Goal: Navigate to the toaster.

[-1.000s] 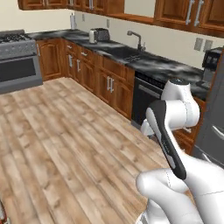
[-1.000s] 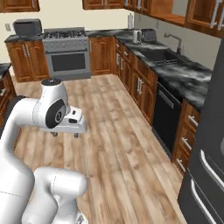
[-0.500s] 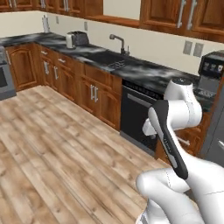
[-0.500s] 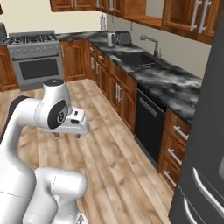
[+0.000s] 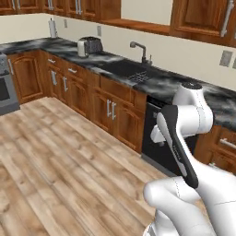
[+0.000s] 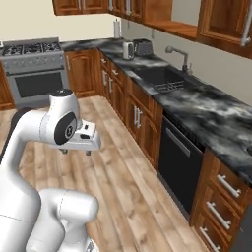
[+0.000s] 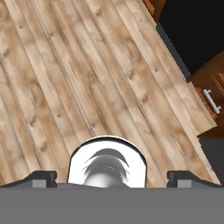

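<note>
The toaster (image 5: 94, 44) is a small dark grey box on the black marbled counter (image 5: 159, 85), far along it on the left, beyond the sink (image 5: 124, 69). From the right base view the toaster (image 6: 143, 47) stands at the counter's far end, with a pale jar (image 6: 128, 49) touching or just beside it. My gripper (image 6: 76, 152) hangs folded in front of the arm, pointing down at the wood floor (image 7: 87, 78). Its fingertips (image 7: 41, 177) are spread wide with nothing between them, well short of the toaster.
A white paper-towel roll (image 6: 117, 28) stands behind the toaster by the wall. A black dishwasher (image 6: 178, 165) is set under the counter close on the right. The steel stove (image 6: 34, 74) closes the far end. Wooden cabinets (image 5: 115, 108) line the counter, with open floor to their left.
The whole picture has shifted as the base drove and turned: the counter, sink and toaster now appear nearer and larger. The arm keeps the same folded pose.
</note>
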